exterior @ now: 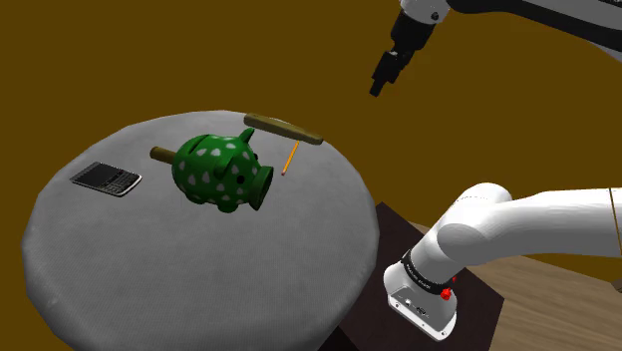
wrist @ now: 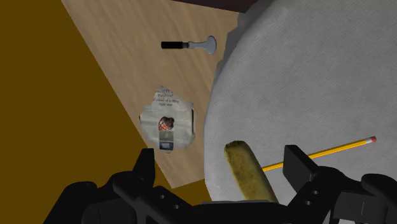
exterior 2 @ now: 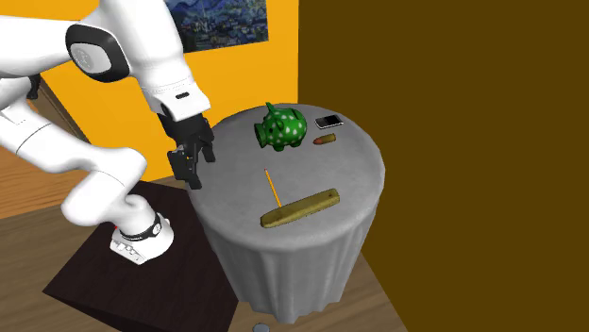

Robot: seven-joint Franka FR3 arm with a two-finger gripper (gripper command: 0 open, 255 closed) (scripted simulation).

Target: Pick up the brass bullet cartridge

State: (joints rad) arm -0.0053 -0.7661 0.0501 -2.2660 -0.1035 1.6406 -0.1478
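End effector (exterior: 378, 88) aloft; one cartridge (exterior: 159, 154)

Table (exterior: 199, 269) looked down on from close beside the arm in the shoulder view, same table, pig (exterior: 221, 173) and pencil (exterior: 288, 159) seen from farther off on the opposite side in the second exterior view, wrist view aimed down along the gripper (wrist: 221, 158) at table edge and floor (wrist: 127, 57), pencil shared.
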